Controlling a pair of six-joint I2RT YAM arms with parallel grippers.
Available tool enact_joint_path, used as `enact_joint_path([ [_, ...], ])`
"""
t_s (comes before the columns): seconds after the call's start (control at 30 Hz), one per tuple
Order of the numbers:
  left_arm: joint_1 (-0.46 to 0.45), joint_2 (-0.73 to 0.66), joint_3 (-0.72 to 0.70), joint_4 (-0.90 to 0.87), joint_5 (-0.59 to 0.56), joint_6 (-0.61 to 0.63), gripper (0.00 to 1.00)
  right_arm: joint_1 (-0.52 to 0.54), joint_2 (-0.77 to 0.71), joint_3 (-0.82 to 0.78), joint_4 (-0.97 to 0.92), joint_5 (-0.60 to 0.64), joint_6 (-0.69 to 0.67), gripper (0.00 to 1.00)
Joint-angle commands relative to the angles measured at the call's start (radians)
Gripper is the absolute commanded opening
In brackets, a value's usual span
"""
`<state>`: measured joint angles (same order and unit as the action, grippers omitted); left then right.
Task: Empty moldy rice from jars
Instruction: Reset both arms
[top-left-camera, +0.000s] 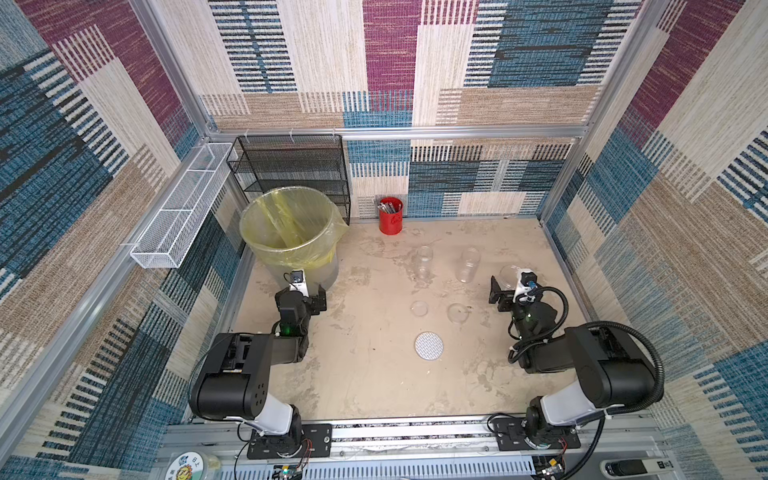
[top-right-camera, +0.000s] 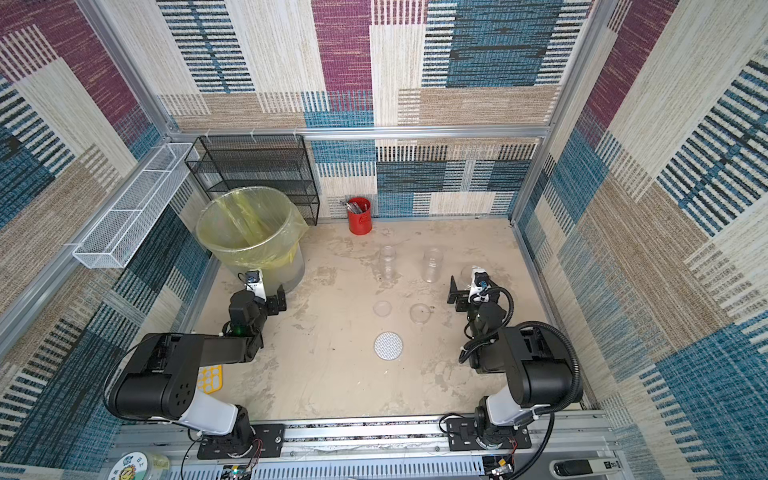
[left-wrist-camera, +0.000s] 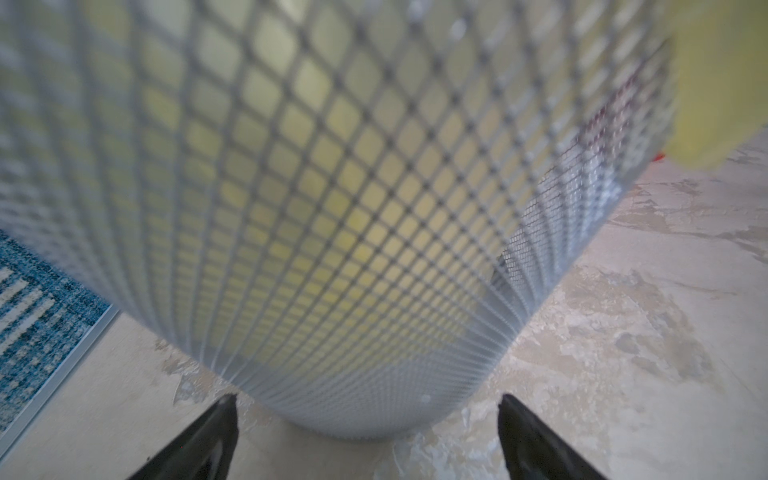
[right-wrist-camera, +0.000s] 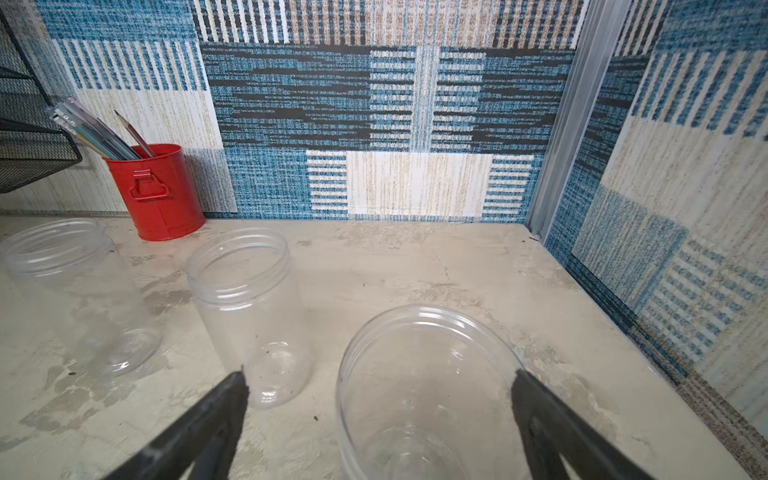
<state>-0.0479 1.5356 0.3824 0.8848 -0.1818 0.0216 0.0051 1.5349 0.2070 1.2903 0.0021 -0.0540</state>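
**Operator:** What is standing where, largest first?

**Technician:** The bin (top-left-camera: 293, 255) is standing just ahead of the left gripper (left-wrist-camera: 368, 409), whose jaws are gaping fully and holding nothing. The wide jar (right-wrist-camera: 424, 374) is sitting upright between the jaws of the right gripper (right-wrist-camera: 380, 378), which are equally spread and gripping nothing. The nearer narrow jar (right-wrist-camera: 245, 307) and farther narrow jar (right-wrist-camera: 79, 291) are standing beside it. No moldy rice is showing in any jar. Whether it is lying in the bin cannot be told.

**Operator:** How is this step best performed?

**Technician:** Emptying is looking complete. Be drawing the right gripper straight back, because one finger is almost touching the wide jar's rim.
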Motion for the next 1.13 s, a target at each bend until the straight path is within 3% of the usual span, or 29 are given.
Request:
enact_joint_path([
  [0.0, 0.002, 0.001, 0.002, 0.011, -0.009, 0.009, 0.99, -0.001, -0.001, 0.003, -0.005, -0.010, 0.013, 0.99],
  [1.1, 0.002, 0.001, 0.005, 0.009, -0.009, 0.009, 0.99, -0.001, 0.001, 0.007, -0.010, -0.012, 0.012, 0.99],
])
